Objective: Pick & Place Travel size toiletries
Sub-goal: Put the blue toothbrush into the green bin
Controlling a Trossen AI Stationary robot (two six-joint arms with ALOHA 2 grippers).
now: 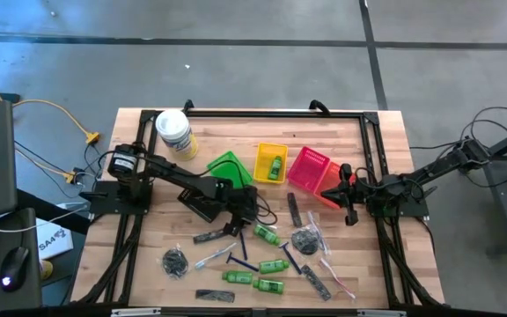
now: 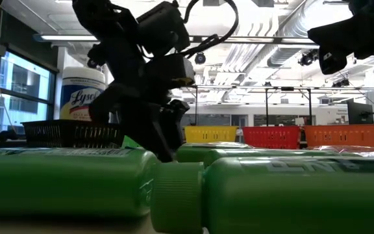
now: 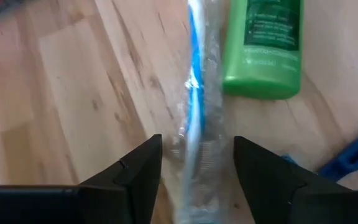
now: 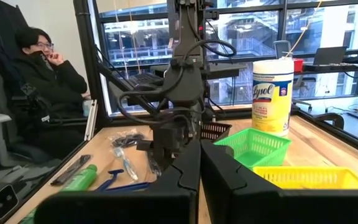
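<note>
My left gripper (image 3: pixel 197 146) is open and points down over the middle of the table (image 1: pixel 238 229). Its fingers stand on either side of a clear-wrapped, blue-handled toothbrush (image 3: pixel 194 87) that lies flat on the wood, and I see no touch. A green mini bottle (image 3: pixel 263 43) lies just beside the toothbrush, and a blue razor (image 3: pixel 350 158) is near it. More green bottles (image 1: pixel 275 264), black combs (image 1: pixel 209 236) and dark mesh bundles (image 1: pixel 174 262) lie scattered toward the near edge. My right gripper (image 4: pixel 201 155) is shut and waits at the table's right (image 1: pixel 343 189).
Green (image 1: pixel 230 167), yellow (image 1: pixel 271 161), red (image 1: pixel 311 167) and orange (image 1: pixel 333 189) baskets stand in a row behind the items; one green bottle lies in the yellow one. A white-lidded tub (image 1: pixel 174 132) stands far left. A person (image 4: pixel 39 93) sits beyond the table's left.
</note>
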